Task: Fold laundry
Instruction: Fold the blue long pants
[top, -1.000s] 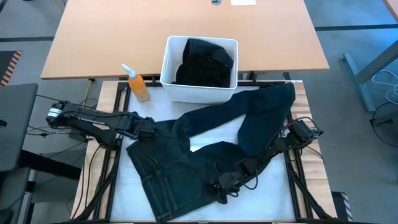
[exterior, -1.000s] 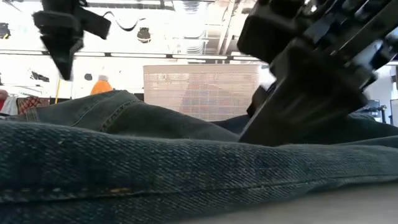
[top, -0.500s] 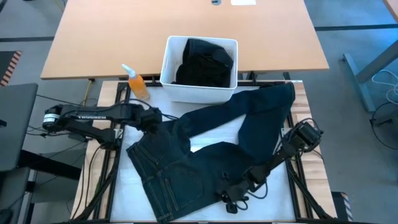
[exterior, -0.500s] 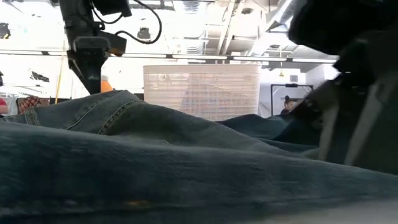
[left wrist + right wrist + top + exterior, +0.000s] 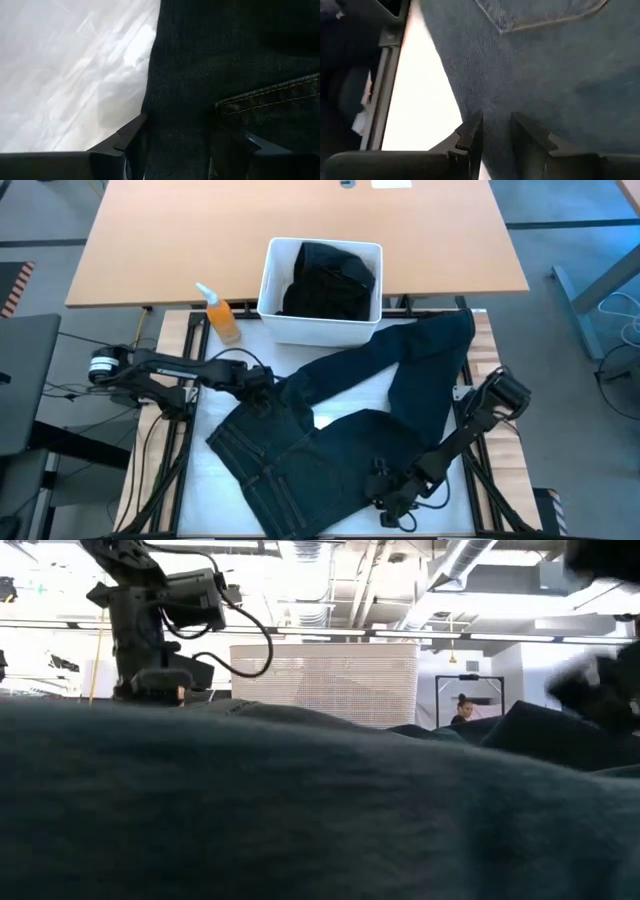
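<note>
Dark navy trousers (image 5: 330,450) lie spread on the white table, waist toward the near left and both legs running to the far right corner. My left gripper (image 5: 264,387) points down at the trousers' far side edge, by the hip. It is open, and its fingers (image 5: 131,144) stand astride the cloth's edge beside a stitched pocket (image 5: 270,100). My right gripper (image 5: 388,498) is at the trousers' near right edge, shut on the denim. In the low view, denim (image 5: 300,810) fills the foreground and hides both grippers' fingertips. My left gripper has denim between its spread fingers; I cannot tell whether they touch it. My right gripper pinches the trousers' side edge (image 5: 492,112) between its two fingers, a little below a back pocket (image 5: 545,15). It comes slanting down from the table's right. One layer or several, I cannot tell.
A white bin (image 5: 268,290) holding black clothing (image 5: 330,280) stands at the table's far edge, just beyond the trousers. An orange spray bottle (image 5: 222,315) stands to its left. A wooden desk (image 5: 300,210) lies behind. Bare white table (image 5: 340,395) shows between the two legs.
My left gripper has come down onto the trousers' far side edge, by the hip, shifting a little toward the right. My right gripper has drawn toward the near right, dragging the trousers' waist and seat that way; the leg ends at the far right have stayed. Denim has bulged up before the low camera.
</note>
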Robot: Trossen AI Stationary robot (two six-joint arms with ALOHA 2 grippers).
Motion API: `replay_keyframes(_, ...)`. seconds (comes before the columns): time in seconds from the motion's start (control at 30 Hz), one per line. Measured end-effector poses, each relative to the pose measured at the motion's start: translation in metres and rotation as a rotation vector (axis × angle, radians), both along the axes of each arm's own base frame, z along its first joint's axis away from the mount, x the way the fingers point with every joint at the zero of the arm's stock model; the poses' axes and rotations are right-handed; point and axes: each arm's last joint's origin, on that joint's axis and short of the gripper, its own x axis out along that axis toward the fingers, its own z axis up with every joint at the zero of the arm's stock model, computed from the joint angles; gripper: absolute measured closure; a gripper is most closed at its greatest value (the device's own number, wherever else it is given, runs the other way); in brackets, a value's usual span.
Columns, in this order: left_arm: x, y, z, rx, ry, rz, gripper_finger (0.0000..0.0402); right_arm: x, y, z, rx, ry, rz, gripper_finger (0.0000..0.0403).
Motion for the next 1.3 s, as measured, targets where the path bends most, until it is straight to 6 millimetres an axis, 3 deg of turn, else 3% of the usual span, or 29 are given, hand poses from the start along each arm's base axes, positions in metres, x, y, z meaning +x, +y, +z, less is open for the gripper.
replay_keyframes(0.13,0.004,0.001,-0.002,0.023,-0.008,-0.018,0.0229,0.01,-0.001,0.038,-0.046,-0.283,-0.043,0.0276)
replay_keyframes(0.2,0.003,0.004,-0.002,0.045,-0.005,-0.015,0.0229,0.018,-0.002,0.043,-0.071,-0.388,-0.044,0.0276)
replay_keyframes(0.33,0.003,0.01,0.013,0.114,0.008,-0.006,0.0229,0.041,-0.008,0.022,-0.068,-0.413,0.0,0.0276)
replay_keyframes(0.5,0.001,0.015,0.051,0.229,-0.015,0.004,0.0229,0.061,-0.024,-0.025,0.023,-0.265,-0.006,0.0276)
replay_keyframes(0.63,-0.006,0.013,0.064,0.149,-0.074,-0.019,0.0229,0.067,-0.031,-0.04,0.087,-0.184,-0.027,0.0276)
replay_keyframes(0.8,-0.013,0.004,0.045,-0.059,-0.089,-0.088,0.0229,0.066,-0.032,-0.04,0.062,-0.173,-0.004,0.0276)
replay_keyframes(1.3,-0.03,-0.002,-0.026,-0.025,-0.148,-0.054,0.0189,0.064,-0.032,-0.036,0.036,-0.175,0.031,0.0276)
